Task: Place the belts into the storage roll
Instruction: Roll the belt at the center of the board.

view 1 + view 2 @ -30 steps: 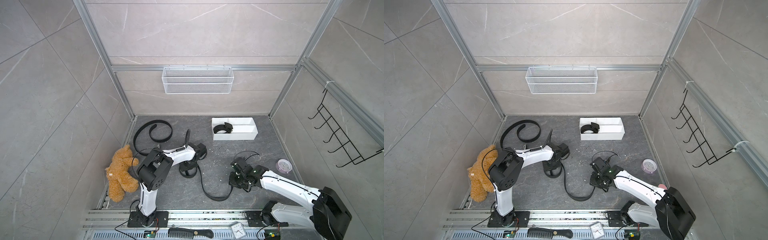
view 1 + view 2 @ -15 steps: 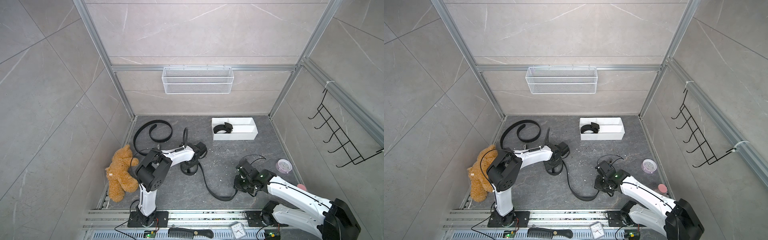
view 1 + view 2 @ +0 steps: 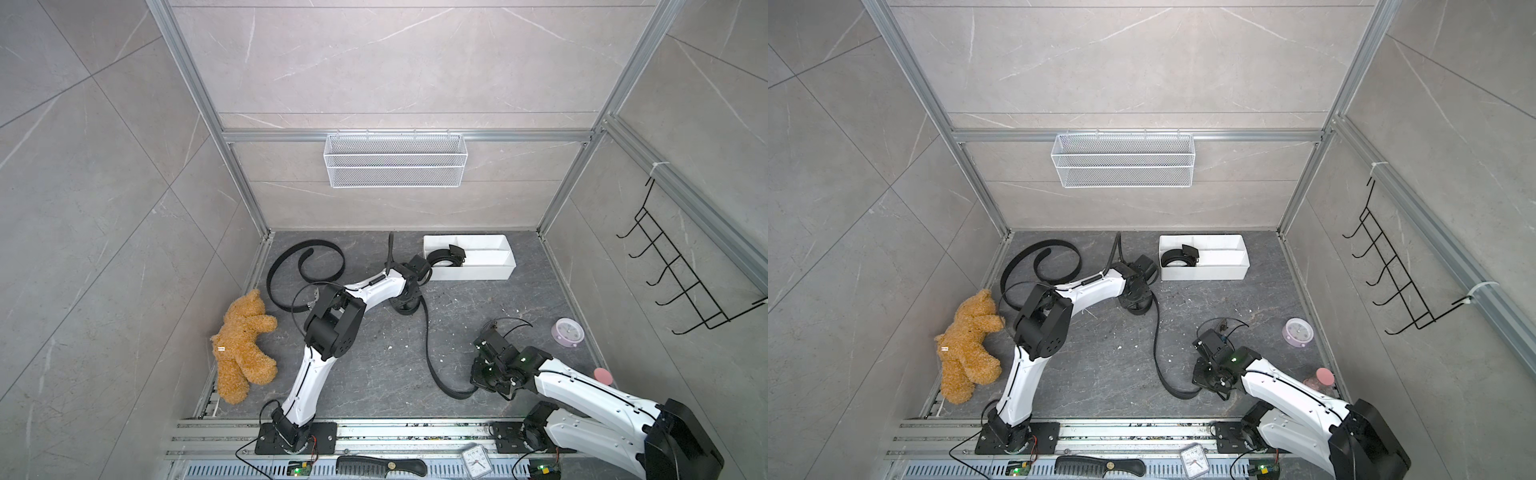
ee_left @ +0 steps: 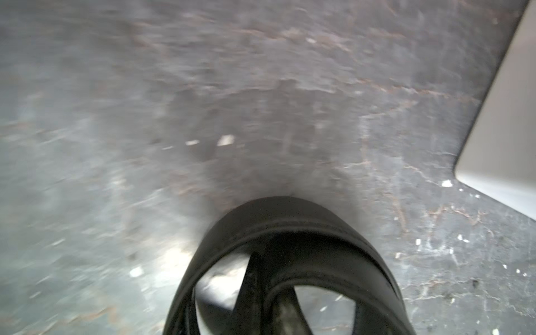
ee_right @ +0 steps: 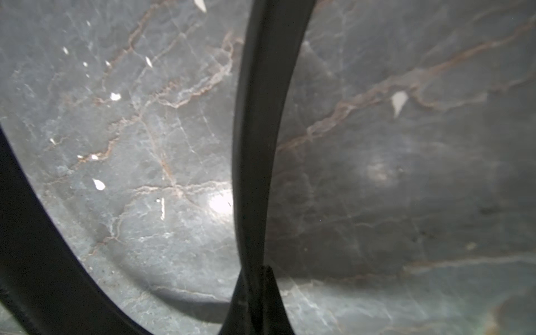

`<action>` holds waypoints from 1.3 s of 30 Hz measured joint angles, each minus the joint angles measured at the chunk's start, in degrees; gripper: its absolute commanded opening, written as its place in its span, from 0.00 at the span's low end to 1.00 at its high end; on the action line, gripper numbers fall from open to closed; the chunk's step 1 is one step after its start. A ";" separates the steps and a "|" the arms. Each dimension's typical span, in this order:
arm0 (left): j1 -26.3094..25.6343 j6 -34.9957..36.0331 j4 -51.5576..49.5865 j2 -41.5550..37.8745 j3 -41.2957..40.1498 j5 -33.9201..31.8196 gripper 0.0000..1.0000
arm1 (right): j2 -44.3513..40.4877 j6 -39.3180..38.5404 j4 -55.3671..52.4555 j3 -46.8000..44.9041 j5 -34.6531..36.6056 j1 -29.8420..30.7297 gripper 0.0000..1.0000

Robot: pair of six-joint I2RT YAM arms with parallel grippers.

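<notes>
left claw: left gripper [image 3: 405, 306] is clenched on the wound-up end of the working belt [image 3: 426, 345], low over the floor [image 3: 374, 374] and just near-left of the storage roll [image 3: 498, 272].
left wrist view: working belt [image 4: 290, 232] loops around a dark finger, which I read as a hub to wind against. The storage roll wall [image 4: 499, 130] is close by.
right claw: right gripper [image 3: 478, 384] is pinched on the strap's other end, near right, at floor level.
right wrist view: working belt [image 5: 261, 130] runs straight out from between the jaws. A second stretch curves past at the side.
belt path: it goes from the coil at the left claw, bows nearward over the floor, then hooks right into the right claw. It is slack, not taut.
why two-handed: my read is that one end is anchored while the other rolls it up. A floppy strap won't fit a compartment uncoiled.
stored belt: coiled belt [image 3: 444, 259] sits in the left end of the storage roll. I cannot tell which left compartment.
loose belt: loose belt [image 3: 307, 266] lies in an open spiral on the far-left floor, well apart from the storage roll, with no claw on it.
progress: roughly a third done, with the second belt mid-coil.
next: likely take up the slack, finish the coil, then lift it the short hop right into a free compartment.
risk: the coil could spring open on release, or the tail could drape over the wall.
</notes>
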 measured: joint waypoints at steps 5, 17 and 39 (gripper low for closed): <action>0.59 5.18 0.04 -2.32 -3.19 2.27 0.00 | 2.08 0.00 -0.94 3.48 4.04 0.02 0.00; 0.48 13.51 -3.89 -5.49 -8.35 4.61 0.00 | 9.01 -0.24 1.29 7.91 6.23 -1.62 0.00; 0.55 12.79 -2.73 -4.96 -8.11 5.40 0.00 | 22.34 -0.02 5.25 20.17 -2.75 19.43 0.71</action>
